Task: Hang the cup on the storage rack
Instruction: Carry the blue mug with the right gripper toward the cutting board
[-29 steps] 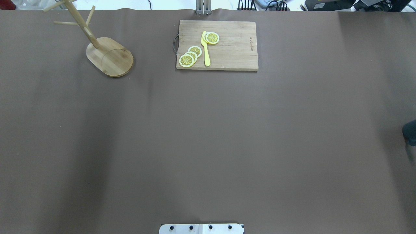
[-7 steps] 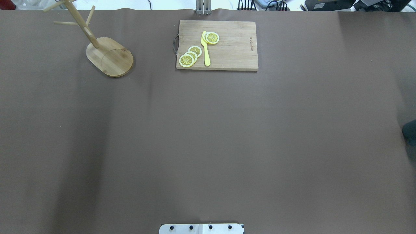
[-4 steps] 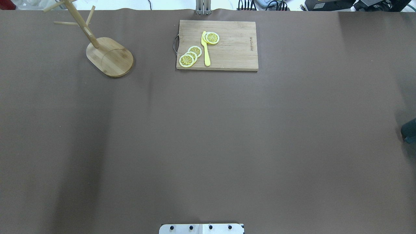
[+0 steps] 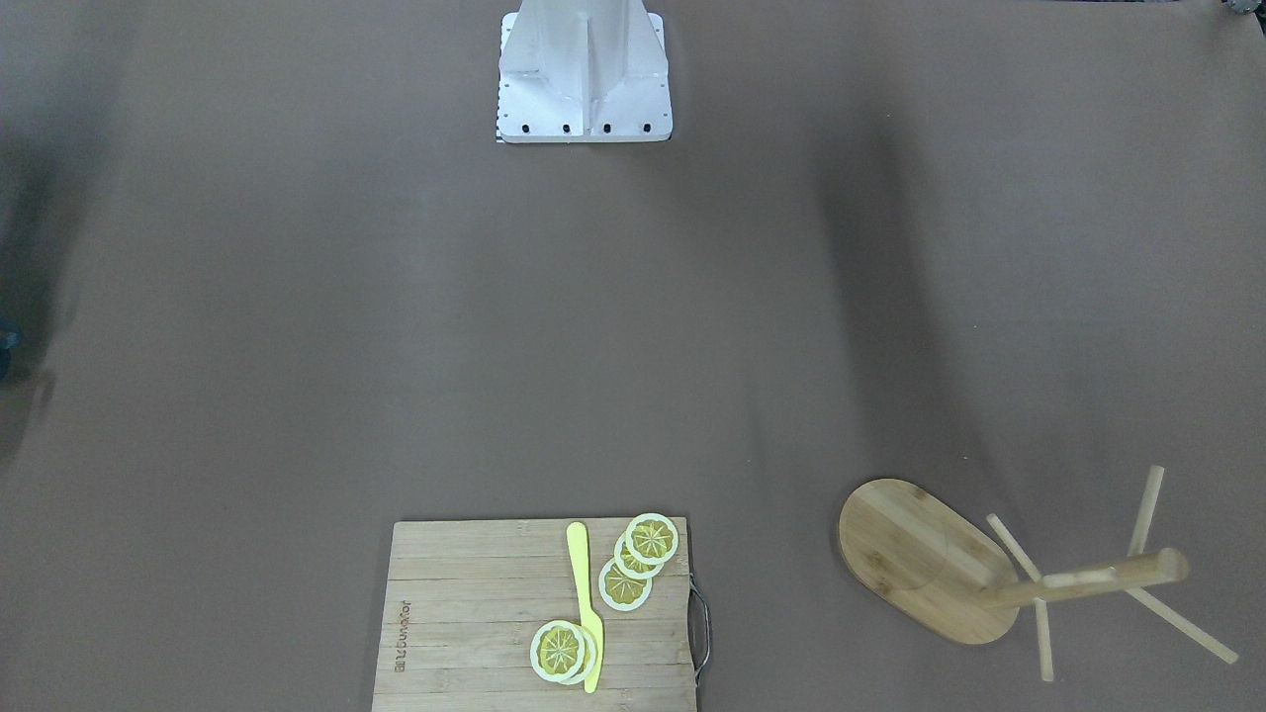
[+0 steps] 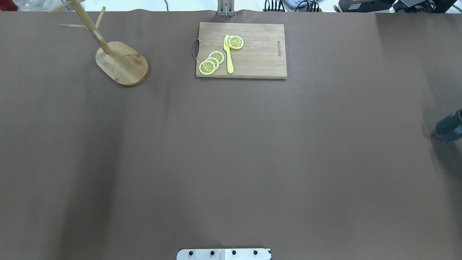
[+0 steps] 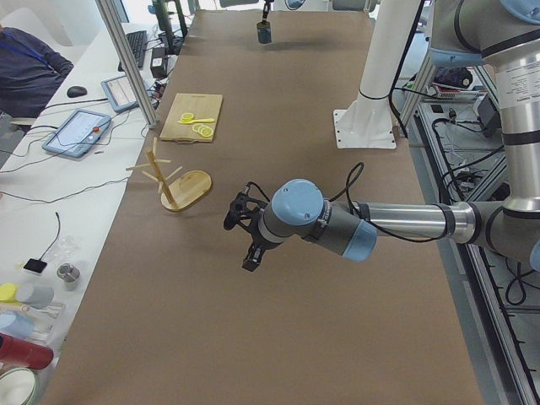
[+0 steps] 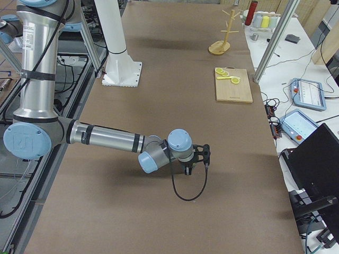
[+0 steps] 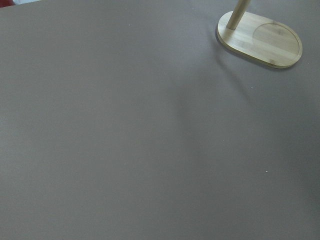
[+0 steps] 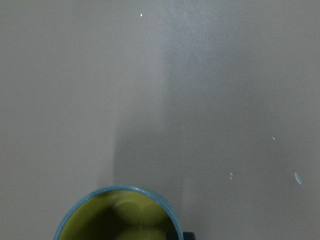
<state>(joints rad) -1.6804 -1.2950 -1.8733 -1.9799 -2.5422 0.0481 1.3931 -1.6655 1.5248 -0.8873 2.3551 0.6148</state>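
Observation:
The cup (image 5: 448, 127), slate-blue, shows at the right edge of the overhead view and leans a little. The right wrist view looks down into the cup's yellowish-olive inside (image 9: 117, 216). My right gripper (image 6: 264, 23) holds it from above, with the fingers mostly hidden. The storage rack (image 5: 122, 63), a bamboo mug tree, stands at the far left with bare pegs; its base (image 8: 261, 38) shows in the left wrist view. My left gripper (image 6: 245, 237) hovers over the bare table near the rack (image 6: 175, 180); it is open.
A wooden cutting board (image 5: 252, 57) at the far centre carries lemon slices (image 5: 210, 62) and a yellow knife (image 5: 228, 54). The white robot base (image 4: 584, 74) stands at the near edge. A person sits at a side desk (image 6: 29, 72).
The cup has moved in from the right edge and toward the far side of the table. The arm shadow on the left has drifted further left.

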